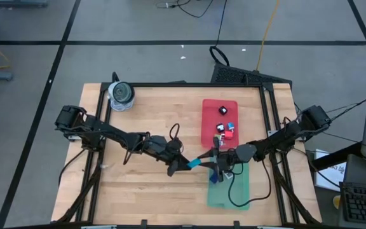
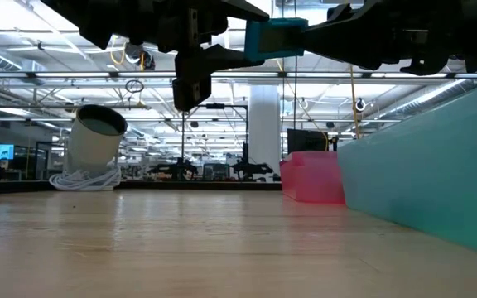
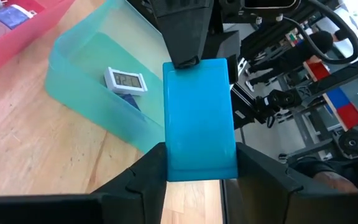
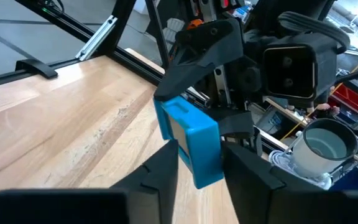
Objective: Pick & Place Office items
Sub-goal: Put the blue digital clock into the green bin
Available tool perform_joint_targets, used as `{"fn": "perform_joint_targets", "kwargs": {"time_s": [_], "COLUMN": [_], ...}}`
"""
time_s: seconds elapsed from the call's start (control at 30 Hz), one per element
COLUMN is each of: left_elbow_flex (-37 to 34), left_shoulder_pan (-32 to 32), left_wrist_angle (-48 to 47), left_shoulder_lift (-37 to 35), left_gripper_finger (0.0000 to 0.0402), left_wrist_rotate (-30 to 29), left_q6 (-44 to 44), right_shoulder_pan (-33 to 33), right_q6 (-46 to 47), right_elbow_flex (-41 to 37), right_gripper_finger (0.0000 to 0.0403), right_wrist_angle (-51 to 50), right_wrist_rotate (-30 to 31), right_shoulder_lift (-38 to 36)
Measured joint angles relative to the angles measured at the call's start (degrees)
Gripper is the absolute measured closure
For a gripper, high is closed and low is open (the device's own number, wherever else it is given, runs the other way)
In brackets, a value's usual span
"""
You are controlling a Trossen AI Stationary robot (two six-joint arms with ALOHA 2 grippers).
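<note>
A blue bar hangs in the air between my two grippers, just left of the green tray and clear of the wooden table. My left gripper reaches in from the table's left and is shut on one end of the bar. My right gripper comes from the right and is shut on the other end. A small white digital display and a dark blue piece lie in the green tray. Several small items lie in the red tray. My left gripper pinches the bar's left end between its two fingers, which lie along the bar and come nearly level from the table's left. The bar is lifted clear and roughly level. My right gripper pinches the bar's right end between its two fingers. It comes level from the table's right, with the fingers along the bar.
A round grey-white container stands at the table's far left corner. The red tray lies just right of middle, with the green tray in front of it near the front edge. A black cable trails across the green tray. Bare wood lies left of the trays.
</note>
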Motion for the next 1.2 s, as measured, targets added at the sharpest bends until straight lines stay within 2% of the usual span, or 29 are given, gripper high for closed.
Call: {"fn": "perform_joint_targets", "kwargs": {"time_s": [0.27, 0.63, 0.77, 1.0, 1.1, 1.2], "left_elbow_flex": [0.0, 0.1, 0.1, 0.1, 0.1, 0.0], "left_shoulder_pan": [0.0, 0.3, 2.4, 9.1, 10.3, 10.2], "left_wrist_angle": [-0.2, 0.2, -0.4, -5.1, -8.0, -10.3], "left_shoulder_lift": [0.0, -0.1, -0.8, -4.4, -6.1, -8.5], "left_gripper_finger": [0.0244, 0.0141, 0.0120, 0.0099, 0.0095, 0.0094], "left_wrist_rotate": [-0.3, -0.1, 5.8, 25.7, 26.2, 22.4], "left_q6": [0.2, 12.9, 17.3, 15.3, 15.8, 20.5], "right_shoulder_pan": [0.0, 1.2, 1.2, 1.3, 1.3, 1.4], "right_q6": [-0.6, 0.7, 3.2, 9.1, 12.4, 15.5], "right_elbow_flex": [0.0, 0.0, -0.1, -0.1, -0.1, -0.1], "right_gripper_finger": [0.0352, 0.0349, 0.0354, 0.0351, 0.0352, 0.0352], "right_wrist_angle": [0.0, -0.4, -1.7, -10.6, -15.8, -20.9], "right_wrist_rotate": [0.1, 0.0, 0.0, 0.0, 0.0, 0.0], "right_shoulder_lift": [0.0, -0.5, -2.3, -8.1, -11.0, -13.8]}}
